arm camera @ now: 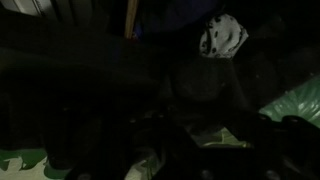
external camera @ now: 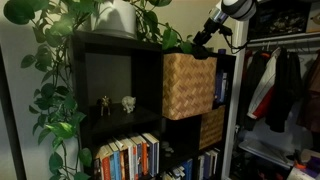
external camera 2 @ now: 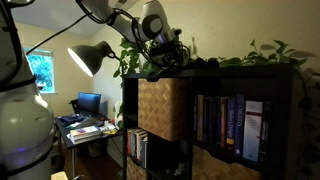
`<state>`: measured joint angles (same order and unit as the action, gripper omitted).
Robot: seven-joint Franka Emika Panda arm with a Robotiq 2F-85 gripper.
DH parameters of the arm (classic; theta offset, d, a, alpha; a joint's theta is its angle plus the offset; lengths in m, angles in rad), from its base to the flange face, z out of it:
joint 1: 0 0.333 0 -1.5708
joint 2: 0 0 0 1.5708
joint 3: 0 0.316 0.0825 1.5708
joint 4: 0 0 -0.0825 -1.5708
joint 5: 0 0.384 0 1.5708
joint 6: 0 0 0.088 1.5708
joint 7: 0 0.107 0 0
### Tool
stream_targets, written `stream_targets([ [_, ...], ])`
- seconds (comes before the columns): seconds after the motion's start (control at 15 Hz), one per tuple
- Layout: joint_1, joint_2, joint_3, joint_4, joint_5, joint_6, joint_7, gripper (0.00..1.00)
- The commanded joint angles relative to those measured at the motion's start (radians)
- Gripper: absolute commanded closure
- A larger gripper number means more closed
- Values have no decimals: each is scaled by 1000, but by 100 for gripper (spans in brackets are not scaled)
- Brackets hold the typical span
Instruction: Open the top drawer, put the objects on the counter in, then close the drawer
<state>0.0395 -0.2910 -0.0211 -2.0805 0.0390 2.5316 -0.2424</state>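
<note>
In an exterior view, you see the top drawer (external camera: 188, 85) under the counter (external camera: 110, 38), contents hidden; figurines (external camera: 128, 102) show only here. In an exterior view, the gripper (external camera 2: 172, 58) hangs over the counter; you cannot tell its jaw state. Wrist view: near-black.

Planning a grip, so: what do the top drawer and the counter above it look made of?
The top drawer looks like light tan woven wicker, matte; its front shows a diagonal weave. The counter seems smooth dark wood or laminate board; dim light leaves that open.
</note>
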Motion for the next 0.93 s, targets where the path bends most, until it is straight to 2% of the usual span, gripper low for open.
stream_targets([
  [0.0,5,-12,-1,-16,-2,7,16,79],
  [0.13,6,-30,3,-25,-9,-6,16,91],
  [0.27,6,-53,12,-37,-19,-30,16,95],
  [0.47,14,-91,24,-58,-21,-97,14,92],
  [0.87,51,-144,41,-100,8,-231,17,93],
])
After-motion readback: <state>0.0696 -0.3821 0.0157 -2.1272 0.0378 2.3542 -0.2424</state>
